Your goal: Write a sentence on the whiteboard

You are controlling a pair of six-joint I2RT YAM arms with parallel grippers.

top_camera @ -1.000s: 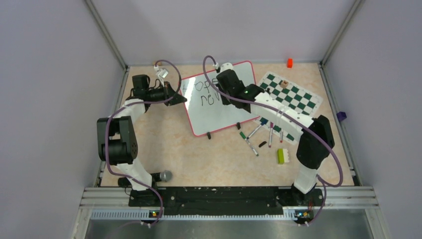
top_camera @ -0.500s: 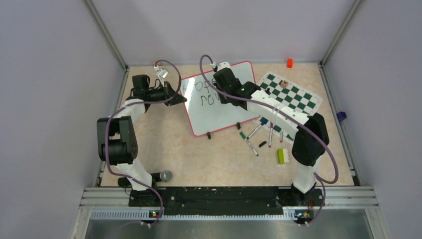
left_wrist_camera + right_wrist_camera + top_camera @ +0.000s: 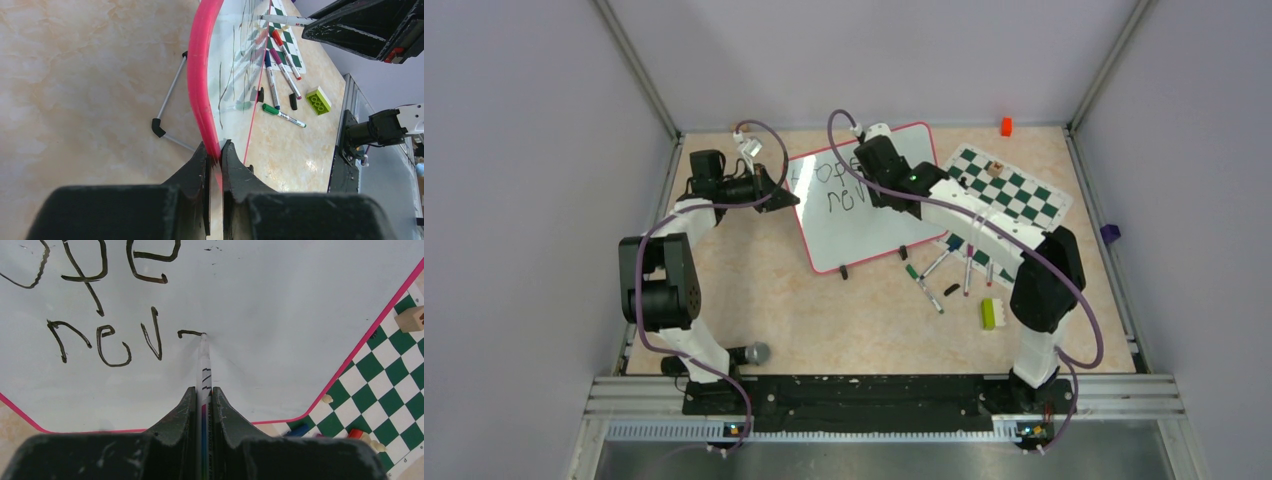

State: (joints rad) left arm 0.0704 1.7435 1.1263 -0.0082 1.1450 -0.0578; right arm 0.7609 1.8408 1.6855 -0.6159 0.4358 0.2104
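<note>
Left gripper clamped on whiteboard rim. Right gripper clamped on marker; barrel mostly hidden. Sentence cropped: "ope / nev".

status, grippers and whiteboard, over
Left gripper shut on red-pink rim of glossy white whiteboard. Right gripper shut on thin white marker, tip on board. Dark handwritten sentence: hope, nev, next stroke begun. Loose coloured markers lie off the board.
</note>
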